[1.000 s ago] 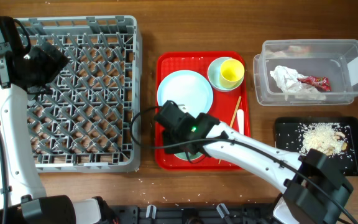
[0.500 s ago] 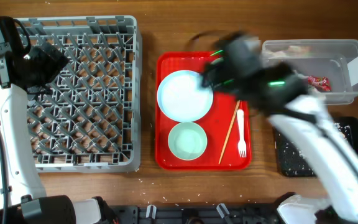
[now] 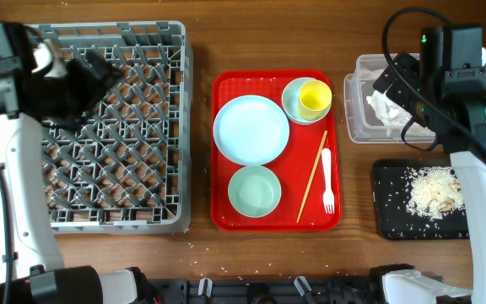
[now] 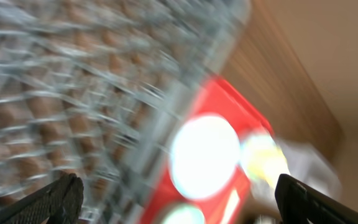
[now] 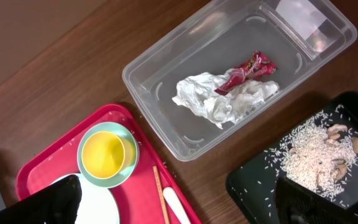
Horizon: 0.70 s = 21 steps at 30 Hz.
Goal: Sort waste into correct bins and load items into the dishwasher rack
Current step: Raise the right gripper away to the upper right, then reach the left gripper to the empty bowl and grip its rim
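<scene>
Overhead: fixed, straight down, far; whole table in frame.
Left wrist: raised above rack, tilted toward red tray; blurred.
Right wrist: high, facing down on clear tub, black tray, cup.
All three views share the red tray; overhead and right wrist also share clear tub and black tray.

Blur smears the dishwasher rack and plate in the left wrist view; overhead, the right arm masks part of the clear tub.

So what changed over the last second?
Right gripper pulled back from over the red tray's empty bowl to above the clear tub, jaws open, empty. Left gripper shifted right over the rack. Plate, cup, fork, chopsticks, napkin, wrapper, rice stayed put.
</scene>
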### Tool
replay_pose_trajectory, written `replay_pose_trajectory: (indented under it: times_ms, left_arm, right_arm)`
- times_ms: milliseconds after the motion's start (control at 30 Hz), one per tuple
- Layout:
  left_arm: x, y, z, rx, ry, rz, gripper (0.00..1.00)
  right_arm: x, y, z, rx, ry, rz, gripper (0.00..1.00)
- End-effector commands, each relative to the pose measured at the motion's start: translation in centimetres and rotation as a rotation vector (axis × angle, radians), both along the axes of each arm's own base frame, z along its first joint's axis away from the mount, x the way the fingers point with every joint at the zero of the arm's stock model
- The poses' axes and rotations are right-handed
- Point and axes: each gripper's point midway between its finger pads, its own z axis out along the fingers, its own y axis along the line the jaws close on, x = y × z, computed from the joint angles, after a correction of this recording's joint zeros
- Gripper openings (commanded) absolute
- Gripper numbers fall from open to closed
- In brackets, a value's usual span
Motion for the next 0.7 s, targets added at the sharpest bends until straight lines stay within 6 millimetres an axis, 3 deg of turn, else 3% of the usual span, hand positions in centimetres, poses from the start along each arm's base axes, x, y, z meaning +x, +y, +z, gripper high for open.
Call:
replay_pose_trajectory:
  times_ms: [0,200,367,500,600,667]
  left_arm:
    - [-1.6,-10.1,0.9,-0.085,-0.073,-0.405,1.0]
    - [-5.7,-20.5,-4.8,0.137,0.002,-0.684,1.0]
    - [-9.8,-28.4,-10.1,0.284,0.023,-0.858,0.78]
    - [-11.6,-30.5,-14.2,0.46,0.071,-0.861,0.72]
    - [-13.9,-32.0,-17.5,0.502,0.15,-0.889,0.6]
    - [-15.5,-32.8,-19.4,0.527,0.195,-0.909,0.58]
  right_arm:
    - [0.2,-0.5,0.0,-0.025,0.006,-0.009,1.0]
    - [0.3,-0.5,-0.2,-0.026,0.013,-0.009,1.0]
    - [0.3,-0.5,-0.2,-0.026,0.013,-0.009,1.0]
    - [0.3,-0.5,-0.2,-0.026,0.013,-0.009,1.0]
    - [0.3,-0.5,-0.2,-0.026,0.013,-0.009,1.0]
    - [0.3,-0.5,-0.2,-0.026,0.013,-0.009,1.0]
